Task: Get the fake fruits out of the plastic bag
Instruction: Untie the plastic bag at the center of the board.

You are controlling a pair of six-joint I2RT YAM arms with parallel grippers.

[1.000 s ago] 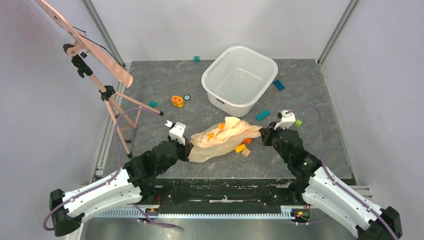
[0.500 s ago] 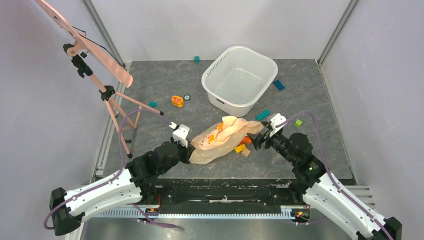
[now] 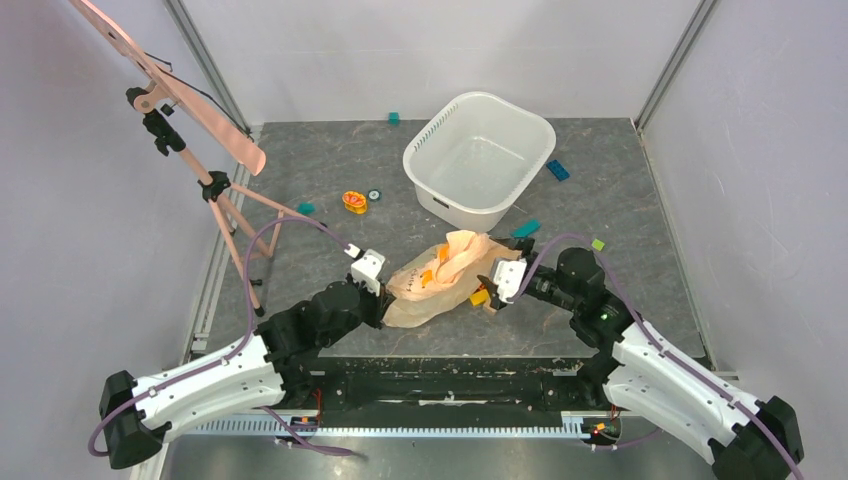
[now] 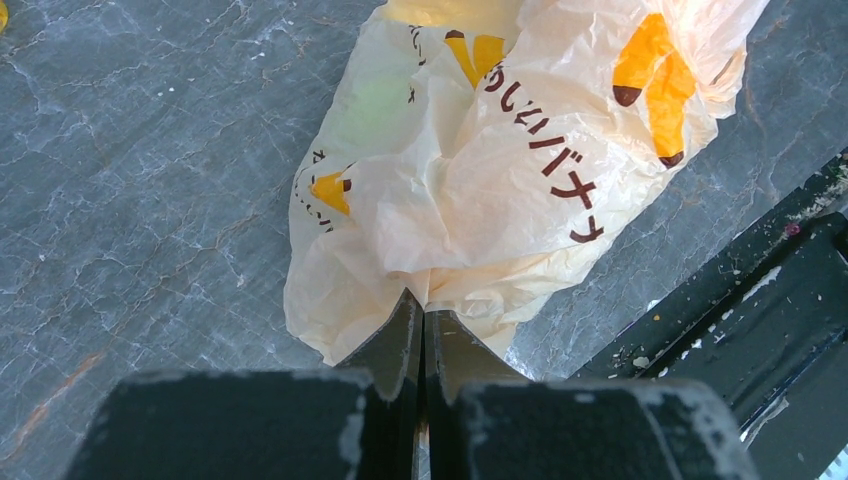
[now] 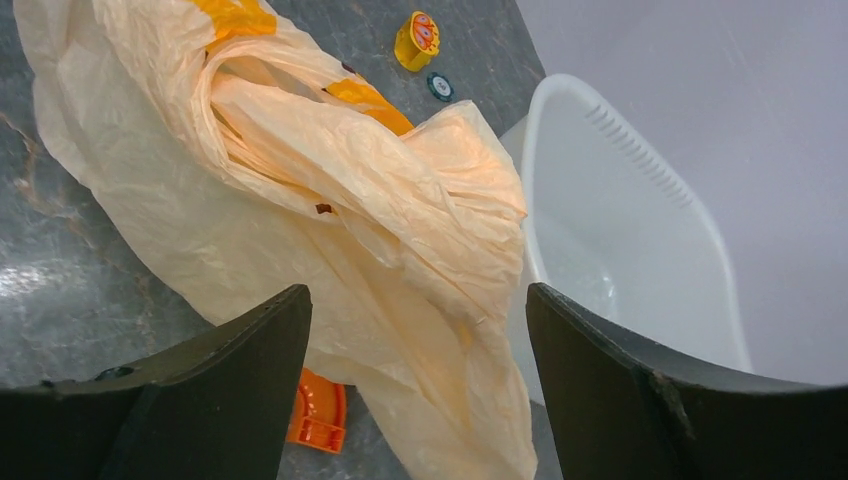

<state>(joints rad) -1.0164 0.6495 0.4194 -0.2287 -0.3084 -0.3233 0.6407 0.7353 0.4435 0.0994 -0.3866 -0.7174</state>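
Fingers [image 4: 395, 345] of the left gripper [image 4: 421, 312] are pressed tight together, and a fold of the plastic bag [image 4: 480, 180] is pinched between them. In the top view this fold is at the 8 o'clock edge of the bag. One green fake fruit [image 4: 375, 100] is seen dimly through the thin bag, but its shape cannot be made out. The right gripper [image 5: 415, 295] is spread wide and nothing is held in it. It is pointed at the 3 o'clock end of the bag, where the crinkly plastic is bunched up. Whether the bag is touched by it cannot be told. The bag is laid near the middle of the grey table [image 3: 330, 160]. A yellow block [image 5: 318, 415] is seen just beside the bag, under the right gripper. A white tub [image 3: 415, 160] is stood near the bag, at 1 o'clock from it. An orange flower-shaped toy [image 3: 354, 202] is seen at 10 o'clock, well apart from the bag.
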